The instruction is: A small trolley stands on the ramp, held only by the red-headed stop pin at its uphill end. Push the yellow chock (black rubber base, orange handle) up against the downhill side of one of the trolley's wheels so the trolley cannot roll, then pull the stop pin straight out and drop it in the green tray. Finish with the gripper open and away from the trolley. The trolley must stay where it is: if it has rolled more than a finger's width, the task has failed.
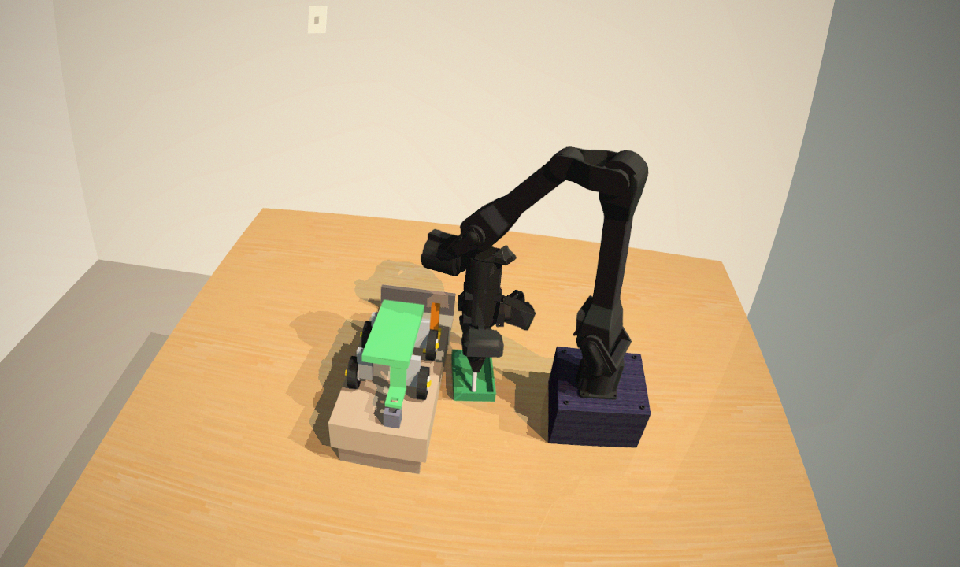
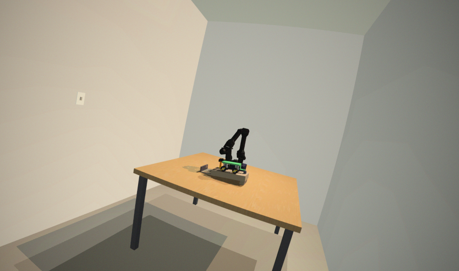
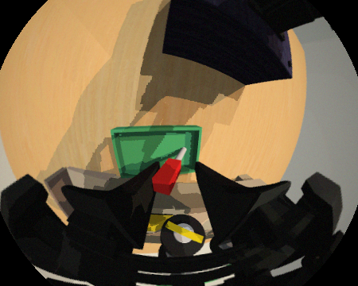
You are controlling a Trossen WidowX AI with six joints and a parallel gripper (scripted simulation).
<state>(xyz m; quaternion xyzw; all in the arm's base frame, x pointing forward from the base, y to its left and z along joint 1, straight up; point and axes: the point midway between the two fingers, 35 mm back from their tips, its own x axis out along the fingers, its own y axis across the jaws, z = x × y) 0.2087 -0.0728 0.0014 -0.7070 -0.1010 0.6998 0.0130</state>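
My gripper (image 1: pixel 476 368) (image 3: pixel 177 165) is open low over the green tray (image 1: pixel 473 397) (image 3: pixel 157 128). The stop pin (image 1: pixel 474 381) (image 3: pixel 168 175) is tilted between the parted fingers, its red head near the left finger in the wrist view and its pale shaft pointing down into the tray. The trolley (image 1: pixel 394 331) (image 2: pixel 231 162) stands on the ramp (image 1: pixel 377 440) (image 2: pixel 229 176). The chock (image 1: pixel 435 315) (image 3: pixel 158 223) is at the downhill side of a near-side wheel; it looks close against it, but contact is hard to tell. Its black base is mostly hidden.
The grey pin holder (image 1: pixel 392 418) stands at the ramp's uphill end, under the trolley's green tongue. A low end wall (image 1: pixel 416 291) (image 2: pixel 203 167) closes the downhill end. The arm's dark base block (image 1: pixel 595 426) (image 3: pixel 223 44) stands beyond the tray from the ramp.
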